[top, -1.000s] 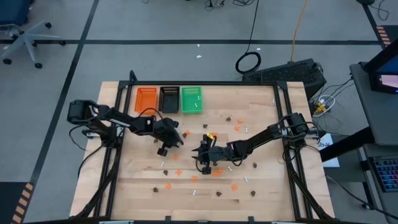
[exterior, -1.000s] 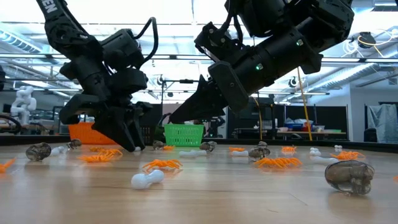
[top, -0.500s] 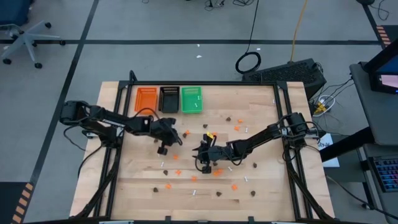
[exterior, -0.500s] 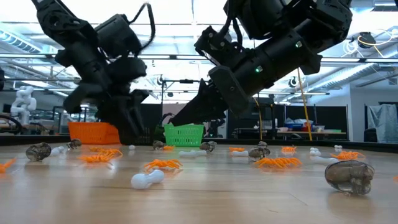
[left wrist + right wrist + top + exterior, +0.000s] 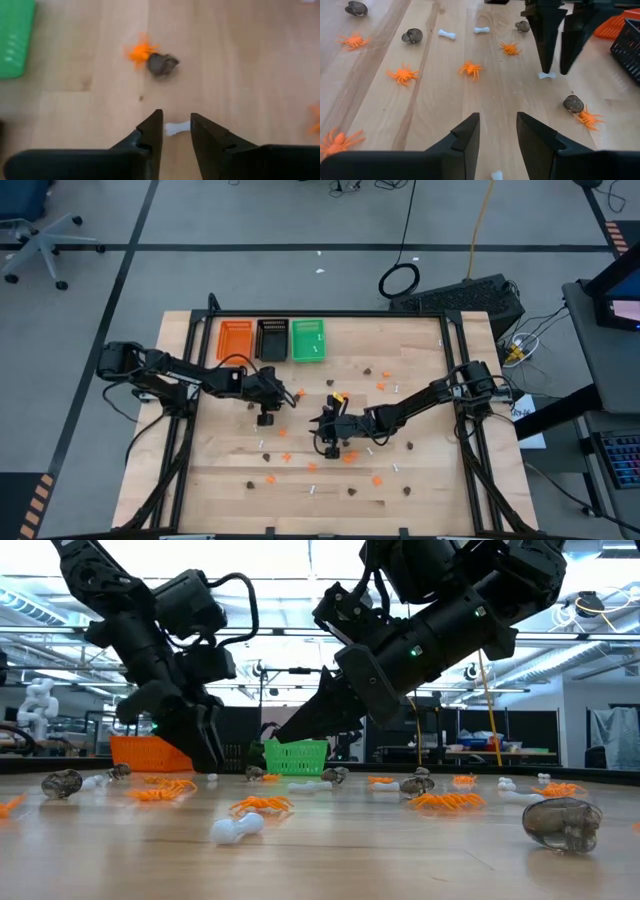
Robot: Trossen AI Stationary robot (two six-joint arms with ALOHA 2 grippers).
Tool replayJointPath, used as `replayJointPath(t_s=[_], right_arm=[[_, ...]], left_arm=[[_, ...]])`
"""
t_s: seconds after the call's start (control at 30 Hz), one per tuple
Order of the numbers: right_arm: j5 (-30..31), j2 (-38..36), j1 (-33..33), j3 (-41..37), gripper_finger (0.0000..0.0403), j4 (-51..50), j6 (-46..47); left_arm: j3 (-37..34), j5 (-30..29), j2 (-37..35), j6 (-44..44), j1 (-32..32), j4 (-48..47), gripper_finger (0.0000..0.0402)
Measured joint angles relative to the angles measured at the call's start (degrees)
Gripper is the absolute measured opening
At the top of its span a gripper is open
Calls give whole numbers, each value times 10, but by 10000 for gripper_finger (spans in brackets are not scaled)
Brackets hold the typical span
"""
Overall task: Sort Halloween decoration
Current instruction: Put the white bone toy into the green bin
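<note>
Orange spiders (image 5: 471, 68), dark skulls (image 5: 412, 35) and white bones (image 5: 447, 34) lie scattered on the wooden table (image 5: 420, 490). My left gripper (image 5: 176, 125) points steeply down at mid-table, open. Its fingers (image 5: 546, 35) stand just over a white bone (image 5: 546, 75) that lies flat on the wood. A skull and a spider (image 5: 152, 59) lie just beyond it. My right gripper (image 5: 497, 125) hovers open, close to the left one on its right-hand side (image 5: 330, 438), with nothing between its fingertips.
An orange tray (image 5: 235, 340), a black tray (image 5: 272, 340) and a green tray (image 5: 308, 340) stand in a row at the table's far left. Another skull with a spider (image 5: 577, 109) lies near the left gripper. More trinkets litter the near half of the table.
My left gripper has turned a little, still tilted, and has risen a little off the table. A small white bone now shows on the wood below its fingertips. My right gripper has kept still.
</note>
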Motion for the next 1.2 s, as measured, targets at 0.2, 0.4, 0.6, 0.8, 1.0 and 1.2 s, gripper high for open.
replayJointPath(t_s=[0.2,0.4,0.6,0.8,1.0,1.2], right_arm=[[0,0,0,0,114,0,-1],[0,0,0,0,114,-1,-6],[0,0,0,0,114,-1,-11],[0,0,0,0,114,0,-13],[0,0,0,0,114,0,-12],[0,0,0,0,114,0,-11]], left_arm=[[-39,-8,-1,-30,-6,46,194],[-60,-17,-1,-40,-12,104,238],[-60,6,-1,-40,-21,99,220],[-60,-1,0,-45,-22,99,163],[-60,-13,10,-46,-21,103,99],[-58,-14,27,-60,-21,111,51]])
